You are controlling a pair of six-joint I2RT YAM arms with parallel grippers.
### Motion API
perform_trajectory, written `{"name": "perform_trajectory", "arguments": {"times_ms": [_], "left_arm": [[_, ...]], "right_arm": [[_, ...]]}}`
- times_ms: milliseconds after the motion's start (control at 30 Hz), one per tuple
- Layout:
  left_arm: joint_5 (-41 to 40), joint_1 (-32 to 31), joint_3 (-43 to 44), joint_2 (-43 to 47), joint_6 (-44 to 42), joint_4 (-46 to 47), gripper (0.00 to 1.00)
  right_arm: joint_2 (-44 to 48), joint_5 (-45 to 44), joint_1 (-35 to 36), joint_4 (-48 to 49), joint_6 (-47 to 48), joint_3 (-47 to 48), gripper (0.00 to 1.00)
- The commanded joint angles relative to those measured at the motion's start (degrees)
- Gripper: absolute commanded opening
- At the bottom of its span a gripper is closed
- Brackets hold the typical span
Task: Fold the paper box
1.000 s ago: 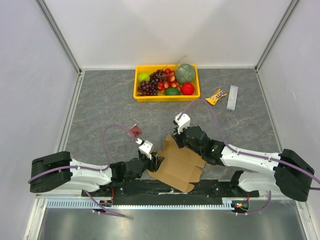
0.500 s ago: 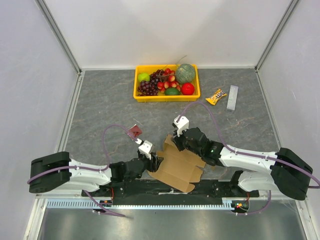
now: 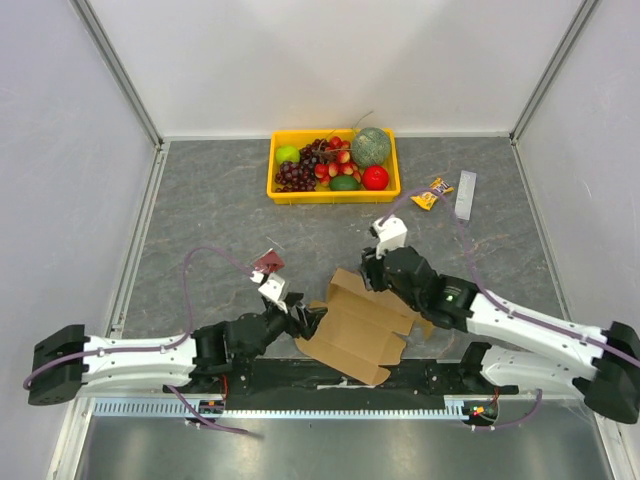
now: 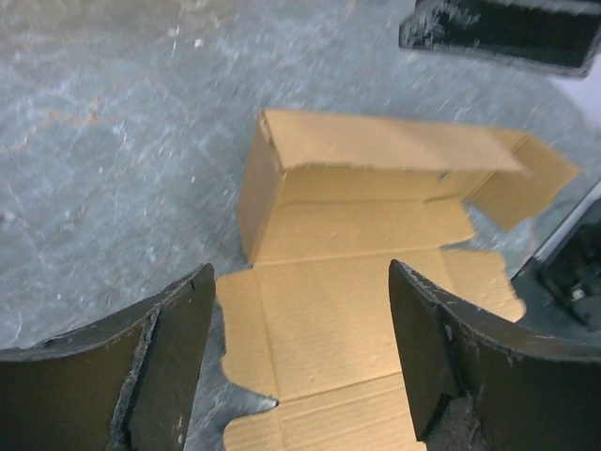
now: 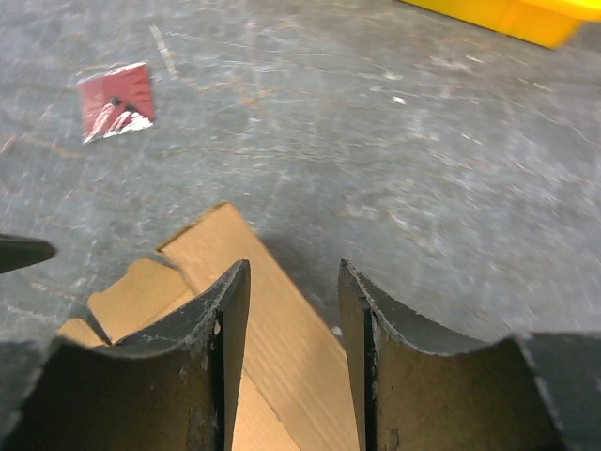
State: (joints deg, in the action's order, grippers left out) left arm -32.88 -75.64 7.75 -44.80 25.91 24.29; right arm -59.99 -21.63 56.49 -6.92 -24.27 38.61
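Observation:
The paper box [image 3: 355, 325] is a brown cardboard sheet lying partly folded at the near middle of the table, with its far wall and one end flap raised. My left gripper [image 3: 308, 320] is at its left edge. In the left wrist view the box [image 4: 357, 254] lies below my left gripper [image 4: 300, 348], whose jaws are wide open and empty. My right gripper [image 3: 371, 279] is over the box's far edge. In the right wrist view my right gripper [image 5: 293, 324] is open, with the raised cardboard edge [image 5: 272, 310] showing in the gap, not pinched.
A small dark-red packet [image 3: 267, 263] lies just left of the box and also shows in the right wrist view [image 5: 115, 99]. A yellow tray [image 3: 333, 193] of fruit stands at the back. A snack pack [image 3: 432, 193] and a grey bar [image 3: 465, 195] lie at the back right.
My right gripper has moved back and to the right, off the box's far left corner. The box's far wall now stands more upright. My left arm has drawn back leftward, gripper still at the box.

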Motion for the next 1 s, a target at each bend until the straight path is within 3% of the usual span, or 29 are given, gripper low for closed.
{"name": "perform_trajectory", "arguments": {"times_ms": [0,133,333,400,467,533,667,967], "left_arm": [[-1.83,-0.21,5.34,6.82,-4.37,-7.06,0.82],[-1.57,-0.04,10.43,6.57,-10.43,-9.09,0.84],[11.32,0.31,16.07,-4.75,-11.51,-11.37,0.47],[18.08,0.31,14.67,-8.45,-9.57,-9.36,0.44],[23.36,0.05,12.65,-12.14,-8.16,-5.94,0.46],[25.41,-0.74,11.68,-15.04,-7.20,-4.17,0.55],[22.87,-2.58,12.20,-19.36,-5.00,-4.87,0.70],[14.62,-6.89,20.63,-37.97,0.44,-3.11,0.82]], "right_arm": [[6.36,-12.89,-0.15,-17.13,-12.26,2.43,0.52],[12.16,-17.30,-0.33,-28.30,-20.10,2.70,0.55],[20.95,-21.17,-0.42,-35.70,-23.63,3.31,0.56],[22.63,-22.31,-0.42,-36.32,-23.72,3.84,0.56],[23.25,-22.93,-0.42,-37.02,-23.63,4.45,0.57],[23.42,-22.93,-0.42,-37.20,-22.93,4.63,0.57],[23.07,-22.41,-0.42,-37.03,-22.49,4.37,0.59],[24.21,-21.70,-0.42,-35.27,-21.43,2.08,0.62]]}}
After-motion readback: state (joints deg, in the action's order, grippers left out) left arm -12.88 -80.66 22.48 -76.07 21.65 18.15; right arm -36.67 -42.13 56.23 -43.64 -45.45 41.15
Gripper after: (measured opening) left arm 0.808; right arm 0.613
